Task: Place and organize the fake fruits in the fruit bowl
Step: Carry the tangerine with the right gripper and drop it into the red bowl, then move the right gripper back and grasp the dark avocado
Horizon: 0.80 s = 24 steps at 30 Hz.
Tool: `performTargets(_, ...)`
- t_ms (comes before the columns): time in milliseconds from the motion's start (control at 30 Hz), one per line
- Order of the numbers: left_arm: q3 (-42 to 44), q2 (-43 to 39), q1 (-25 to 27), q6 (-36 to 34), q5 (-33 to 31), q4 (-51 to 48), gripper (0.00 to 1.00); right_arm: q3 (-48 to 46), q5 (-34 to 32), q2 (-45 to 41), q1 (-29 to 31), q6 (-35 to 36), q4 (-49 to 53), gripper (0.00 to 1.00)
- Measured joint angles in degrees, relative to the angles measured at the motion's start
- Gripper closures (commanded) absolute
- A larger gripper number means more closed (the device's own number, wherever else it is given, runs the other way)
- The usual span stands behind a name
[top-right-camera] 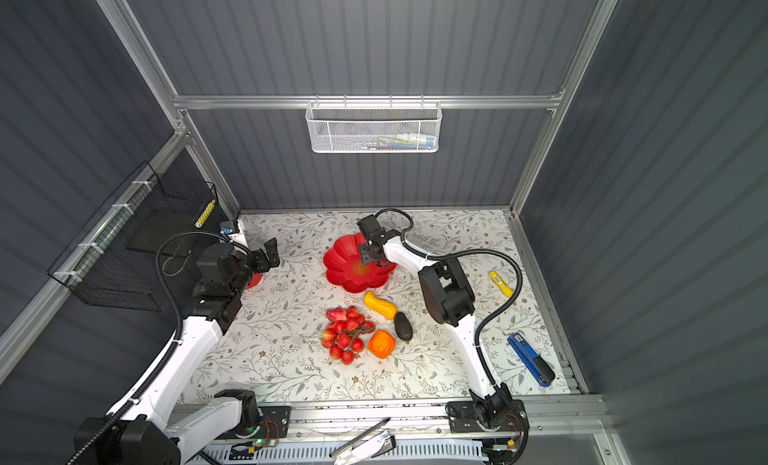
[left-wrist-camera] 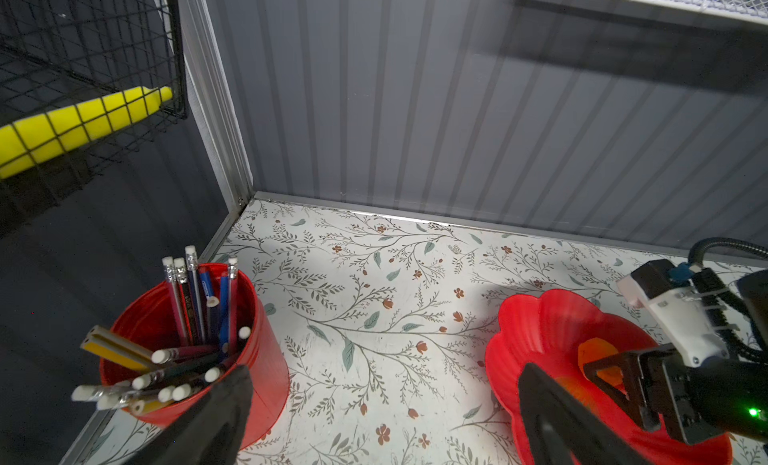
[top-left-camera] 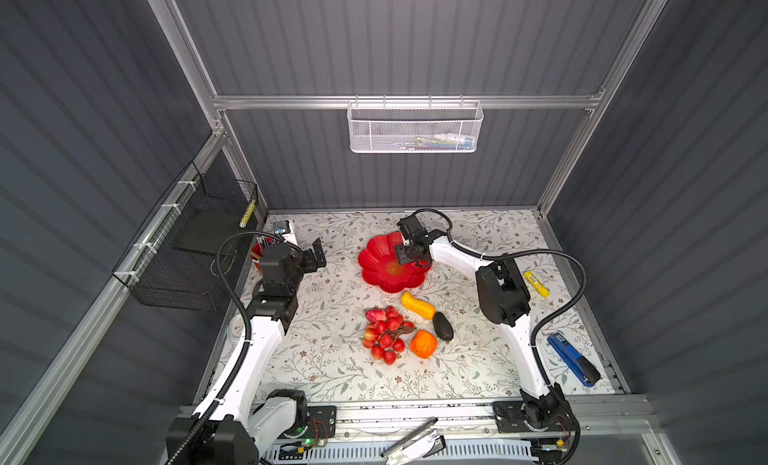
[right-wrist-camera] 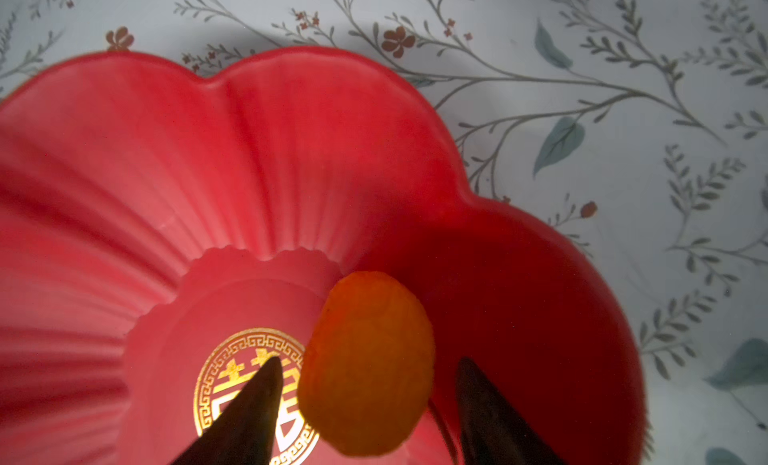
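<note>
The left gripper (left-wrist-camera: pixel 384 379) juts out nearly level with its jaws spread wide, and its arm rises behind it to a bent elbow. The right gripper (right-wrist-camera: pixel 369 361) points steeply downward from an outstretched arm, jaws parted, with its dark fingertips (right-wrist-camera: pixel 257 400) standing apart.

My right gripper (right-wrist-camera: pixel 370 361) has matt black fingers (right-wrist-camera: pixel 245 413). The fruit bowl (right-wrist-camera: pixel 291 151) is glossy red plastic, finely ribbed, with a shiny gold emblem (right-wrist-camera: pixel 224 359). The small orange (right-wrist-camera: pixel 365 384) looks matt and faintly pitted. The table cover (right-wrist-camera: pixel 623 109) is smooth and printed, with a dull sheen.
</note>
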<state>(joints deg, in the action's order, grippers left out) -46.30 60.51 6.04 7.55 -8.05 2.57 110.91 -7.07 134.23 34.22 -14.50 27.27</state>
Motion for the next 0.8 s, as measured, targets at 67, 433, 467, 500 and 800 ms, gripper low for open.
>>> performTargets(67, 0.00, 0.07, 0.00, 0.00, 0.20, -0.02, 0.00, -1.70, 0.17, -3.23, -0.07, 0.07, -0.59, 0.26)
performTargets(433, 0.00, 0.04, 0.00, 0.00, 0.66, -0.02, 0.00, -36.50, 1.33, -42.64, -0.35, -1.38, -9.97, 0.26)
performTargets(467, 0.00, 0.04, 0.00, 0.00, 0.66, -0.02, 0.00, -40.41, 1.64, -45.13, -0.31, -1.77, -9.79, 0.26)
performTargets(500, 0.00, 0.04, 0.02, 0.00, 0.68, 0.00, 0.00, -44.68, 1.97, -47.52, -0.11, -2.21, -9.42, 0.26)
performTargets(800, 0.00, 0.04, 0.00, 0.02, 1.60, 0.00, 0.00, -67.14, 4.48, -58.95, 6.12, -10.36, -2.73, 0.26)
